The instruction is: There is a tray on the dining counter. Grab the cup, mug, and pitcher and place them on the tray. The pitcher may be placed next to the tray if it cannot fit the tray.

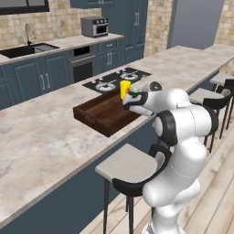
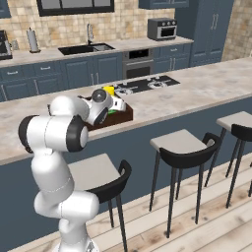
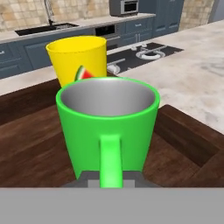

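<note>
- The jaws are closed on the handle of the mug [image 3: 107, 124]; in the hand view that handle runs straight down between the finger tips, and the gripper [image 3: 110, 183] sits at the bottom edge.
- From the left base view, the tray [image 1: 98, 116] lies on the dining counter [image 1: 41, 132], near its front edge, with the stovetop [image 1: 116, 78] just behind.
- The cup [image 1: 124, 88] stands upright at the tray's far right corner, behind the mug.
- The mug is upright over the tray's floor, near its right wall; whether its base touches the wood I cannot tell.
- A stool [image 1: 130, 167] stands below the counter.
</note>
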Motion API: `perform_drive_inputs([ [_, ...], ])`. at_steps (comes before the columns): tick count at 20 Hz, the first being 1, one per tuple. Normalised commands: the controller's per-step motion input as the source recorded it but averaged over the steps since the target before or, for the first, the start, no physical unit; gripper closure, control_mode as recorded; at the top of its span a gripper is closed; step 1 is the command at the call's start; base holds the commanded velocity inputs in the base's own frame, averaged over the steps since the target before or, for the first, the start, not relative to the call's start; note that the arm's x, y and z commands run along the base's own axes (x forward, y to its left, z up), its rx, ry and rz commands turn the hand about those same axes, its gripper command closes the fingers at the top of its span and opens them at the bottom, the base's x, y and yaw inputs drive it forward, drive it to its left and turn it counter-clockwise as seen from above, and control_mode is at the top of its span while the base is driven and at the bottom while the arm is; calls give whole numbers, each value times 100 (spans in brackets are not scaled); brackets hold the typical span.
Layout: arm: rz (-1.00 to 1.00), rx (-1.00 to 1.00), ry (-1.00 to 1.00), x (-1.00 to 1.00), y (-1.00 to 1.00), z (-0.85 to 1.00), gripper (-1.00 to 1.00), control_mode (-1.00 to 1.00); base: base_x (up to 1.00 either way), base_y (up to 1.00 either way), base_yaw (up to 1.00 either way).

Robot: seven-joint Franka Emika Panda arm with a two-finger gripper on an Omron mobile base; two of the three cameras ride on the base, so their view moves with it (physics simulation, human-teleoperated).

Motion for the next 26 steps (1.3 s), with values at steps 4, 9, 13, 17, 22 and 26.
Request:
perform_drive_inputs([
  [4, 0, 0, 0, 23, 0, -6, 100, -100, 0, 0, 0],
  [9, 0, 0, 0, 27, 0, -12, 100, -100, 0, 0, 0],
  [13, 0, 0, 0, 16, 0, -32, 100, -100, 0, 0, 0],
  [17, 0, 0, 0, 0, 0, -37, 100, -100, 0, 0, 0],
  [22, 0, 0, 0, 0, 0, -9, 100, -100, 0, 0, 0],
  [26, 0, 0, 0, 0, 0, 0, 100, -100, 0, 0, 0],
])
